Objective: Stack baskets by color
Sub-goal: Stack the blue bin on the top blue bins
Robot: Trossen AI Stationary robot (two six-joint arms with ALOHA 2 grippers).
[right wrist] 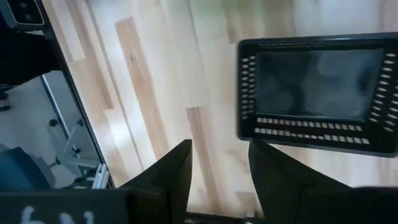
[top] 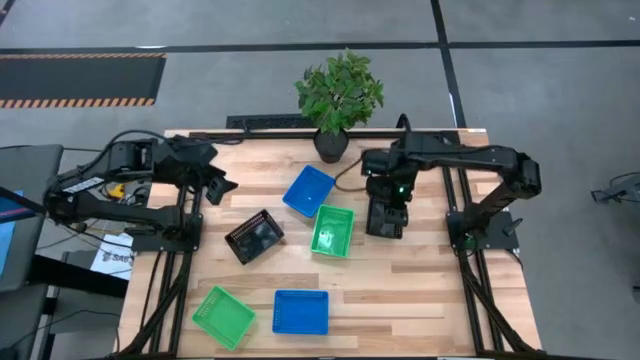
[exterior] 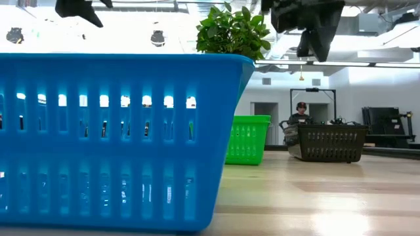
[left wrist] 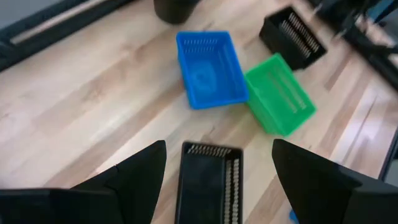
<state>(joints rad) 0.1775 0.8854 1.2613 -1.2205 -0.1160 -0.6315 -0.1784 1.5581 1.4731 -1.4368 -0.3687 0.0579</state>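
Several baskets rest bottom-down on the wooden table (top: 420, 300). A blue basket (top: 308, 190) and a green basket (top: 332, 230) lie side by side at the centre. A black basket (top: 254, 236) lies to their left. Another green basket (top: 222, 316) and another blue basket (top: 301, 311) sit near the front edge. Another black basket (right wrist: 317, 93) sits right of centre. My right gripper (right wrist: 217, 168) hangs open above the table beside that basket and touches nothing. My left gripper (left wrist: 217, 168) is open in the air at the far left, pointing at the left black basket (left wrist: 210, 180).
A potted plant (top: 338, 100) stands at the far edge, just behind the blue basket. Bare wood lies at the table's front right. In the low view the near blue basket (exterior: 98, 137) fills the left half, and a person (exterior: 300, 115) sits far behind.
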